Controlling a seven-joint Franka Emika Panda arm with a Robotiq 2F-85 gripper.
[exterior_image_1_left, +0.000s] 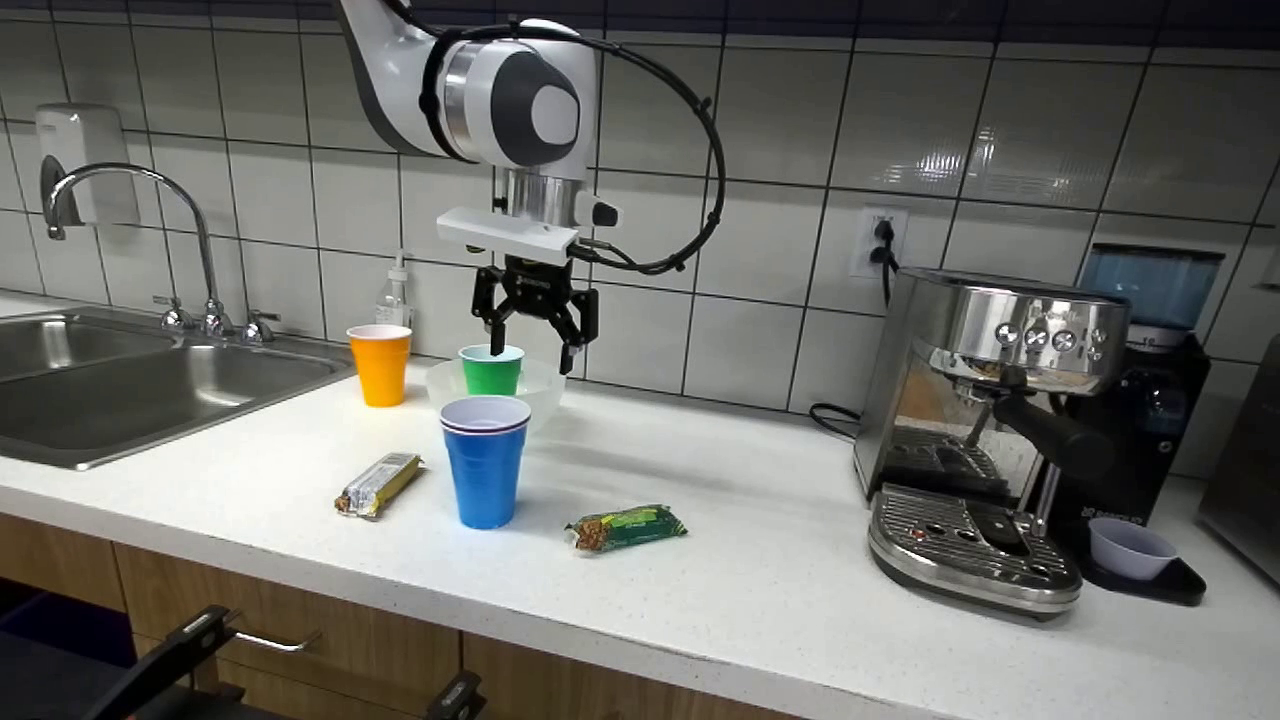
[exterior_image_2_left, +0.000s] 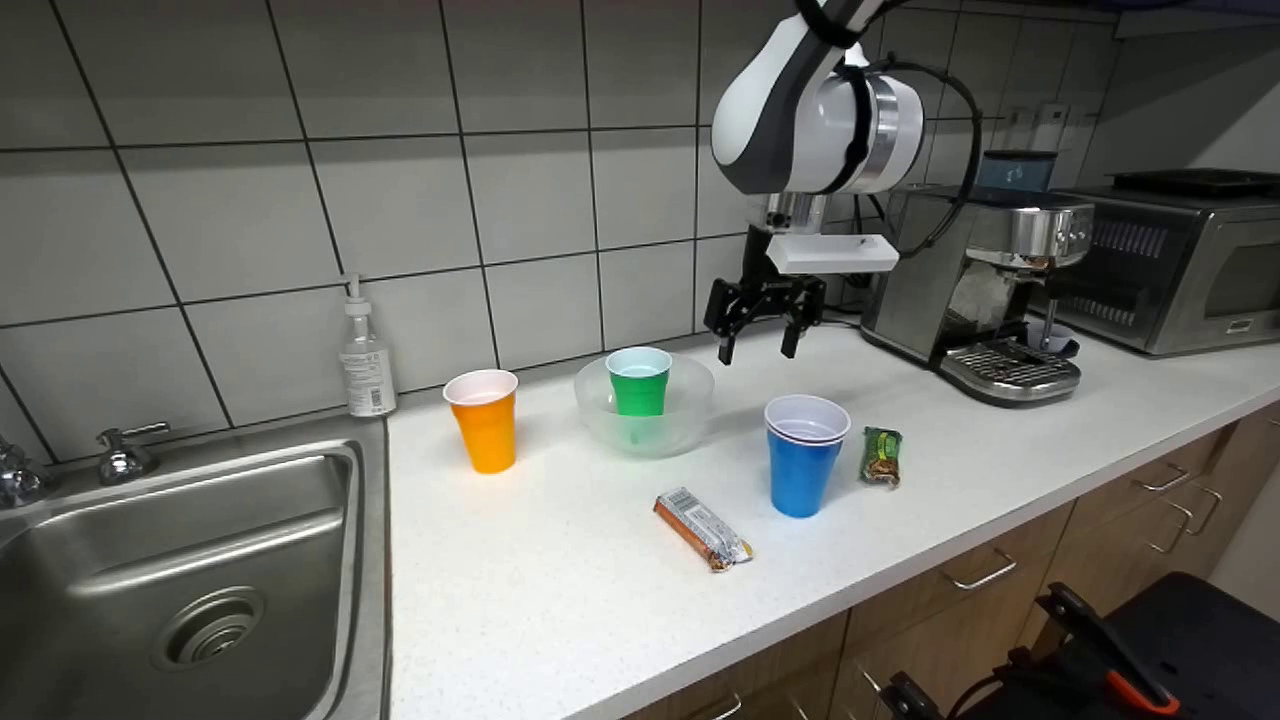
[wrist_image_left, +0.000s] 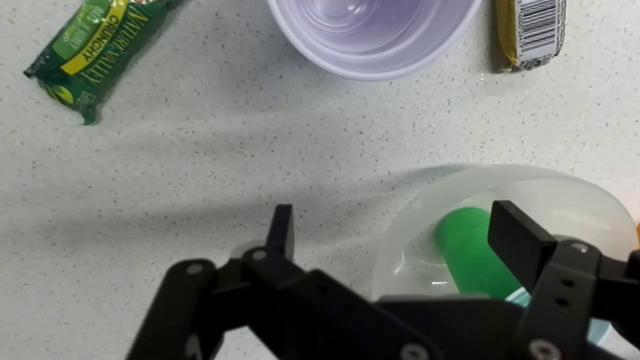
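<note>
Overlapping green cup's (wrist_image_left: 472, 255) side, wrist view only: fingers (wrist_image_left: 520, 242).

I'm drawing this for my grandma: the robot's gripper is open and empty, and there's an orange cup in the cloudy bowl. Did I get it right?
Not quite: the cloudy bowl has a green cup in it, not an orange one, as both exterior views show. The rest is right: the gripper is open and empty.

At upper center in an exterior view, the white robot arm (exterior_image_1_left: 415, 95) bears a dark-gray joint cap (exterior_image_1_left: 510, 105) with a white disc (exterior_image_1_left: 554, 114), a silver collar (exterior_image_1_left: 545, 198) and a looping black cable (exterior_image_1_left: 717, 165); at the wrist view's bottom, the black gripper (wrist_image_left: 397, 222) shows round gray screws (wrist_image_left: 414, 351).
</note>
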